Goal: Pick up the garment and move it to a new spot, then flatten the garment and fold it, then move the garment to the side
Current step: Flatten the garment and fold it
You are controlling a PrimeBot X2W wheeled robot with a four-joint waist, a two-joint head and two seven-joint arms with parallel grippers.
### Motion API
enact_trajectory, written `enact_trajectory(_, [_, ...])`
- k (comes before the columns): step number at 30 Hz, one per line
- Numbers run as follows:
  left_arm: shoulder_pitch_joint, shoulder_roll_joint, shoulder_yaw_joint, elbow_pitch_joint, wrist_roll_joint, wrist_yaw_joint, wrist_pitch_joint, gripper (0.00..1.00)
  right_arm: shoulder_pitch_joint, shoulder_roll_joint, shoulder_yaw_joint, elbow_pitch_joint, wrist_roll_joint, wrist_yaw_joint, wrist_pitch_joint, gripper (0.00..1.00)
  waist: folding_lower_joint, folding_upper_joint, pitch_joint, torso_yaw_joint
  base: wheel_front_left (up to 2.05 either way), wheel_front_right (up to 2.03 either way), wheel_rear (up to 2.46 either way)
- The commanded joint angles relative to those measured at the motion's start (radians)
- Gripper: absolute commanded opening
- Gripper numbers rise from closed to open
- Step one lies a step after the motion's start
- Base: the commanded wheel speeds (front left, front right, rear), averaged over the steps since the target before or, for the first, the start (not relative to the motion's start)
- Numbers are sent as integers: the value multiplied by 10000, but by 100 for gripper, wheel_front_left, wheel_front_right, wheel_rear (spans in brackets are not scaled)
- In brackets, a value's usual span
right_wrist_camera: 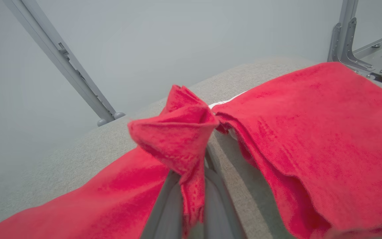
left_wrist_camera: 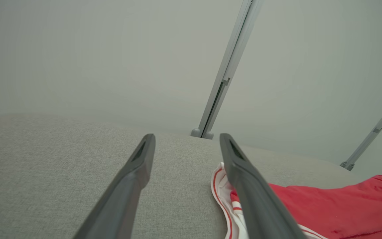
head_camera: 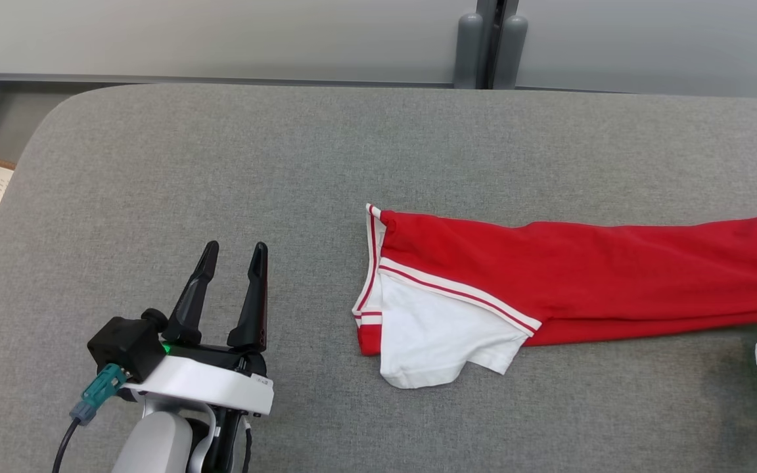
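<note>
The grey padded surface (head_camera: 221, 197) spans the head view. On its right half lies the red garment (head_camera: 582, 276), stretched out sideways, with a white sleeve (head_camera: 431, 335) and striped trim at its left end. The left claw (head_camera: 235, 248) hovers over bare fabric left of the garment, its fingers spread wide and holding nothing. The right claw (right_wrist_camera: 194, 186) is pinched tight on a bunched fold of the garment's red cloth, which rises above its fingers.

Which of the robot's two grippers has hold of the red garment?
The right gripper: its fingers are shut on a bunched fold of the garment. The left gripper stands open, apart from the garment's white end, with nothing between its fingers.
</note>
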Motion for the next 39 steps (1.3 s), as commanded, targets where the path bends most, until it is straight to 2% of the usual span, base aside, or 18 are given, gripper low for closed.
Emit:
enact_trajectory(1, [46,34,39,-1,-61,-37,3,100,-98,-74,-106,-192,-300,-6,-117,0,0,0,-104,-44,0,0,0])
enact_trajectory(5, [136,37,62,11,-105,-37,3,100,-98,92,4,-701,-540,-4,-152,0,0,0,-203,-69,0,0,0])
enact_trajectory(7, [202,37,57,48,-154,-38,3,100,-80,352,310,-1361,-670,-3,-158,0,0,0,-310,-80,0,0,0])
enact_trajectory(14, [282,38,-37,118,-186,-29,3,100,105,1144,2037,-3183,-607,-3,302,0,0,0,-575,35,0,0,0])
enact_trajectory(15, [282,38,-37,118,-186,-29,3,100,105,1144,2037,-3183,-607,-3,302,0,0,0,-575,35,0,0,0])
enact_trajectory(22, [399,40,-52,186,-196,-29,3,100,174,1988,3738,-4505,-359,-3,1035,0,0,0,-625,370,0,0,0])
enact_trajectory(27, [318,41,-242,246,-323,-12,3,100,-5,2301,4827,-4209,-294,-3,1075,0,0,0,-537,794,0,0,0])
enact_trajectory(38, [249,33,-583,310,-658,136,3,100,-485,2376,6366,-2203,417,-3,527,0,0,0,-144,1864,0,0,0])
enact_trajectory(39, [284,35,-626,378,-731,138,3,100,-516,2372,6480,-1974,395,-3,532,34,0,0,-125,1927,0,0,0])
